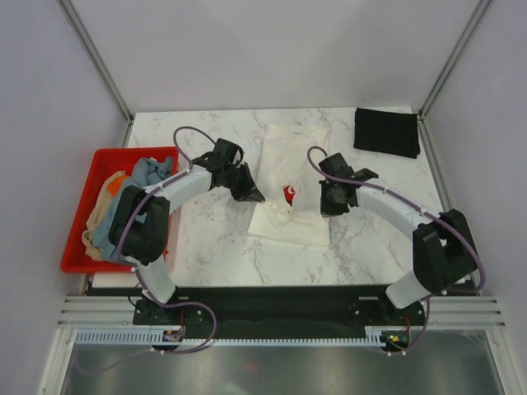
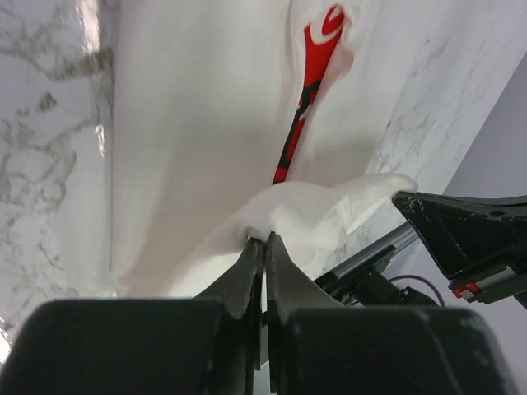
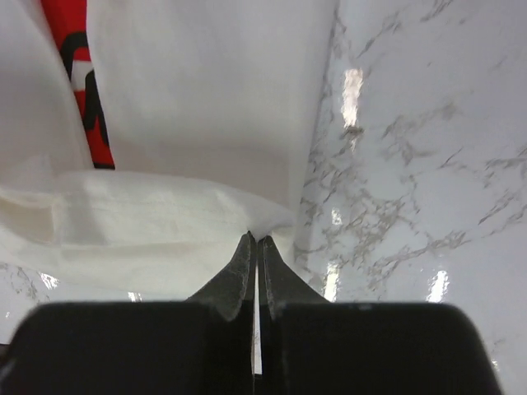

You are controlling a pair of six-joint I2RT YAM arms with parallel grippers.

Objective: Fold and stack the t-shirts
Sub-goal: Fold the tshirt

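A cream-white t-shirt (image 1: 290, 164) with a red chest print (image 1: 289, 194) lies lengthwise on the marble table, partly folded. My left gripper (image 1: 254, 196) is shut on its left edge; the wrist view shows the pinched cloth (image 2: 272, 222) lifted at the tips of my left gripper (image 2: 263, 240). My right gripper (image 1: 328, 206) is shut on the shirt's right edge, with cloth (image 3: 165, 214) pinched at the tips of my right gripper (image 3: 254, 239). A folded black t-shirt (image 1: 386, 132) lies at the far right corner. Grey-blue, orange and tan shirts (image 1: 132, 185) are heaped in the crate.
A red plastic crate (image 1: 95, 169) stands at the table's left edge beside the left arm. Metal frame posts rise at the table's far corners. The table's near edge meets a black base rail (image 1: 272, 300).
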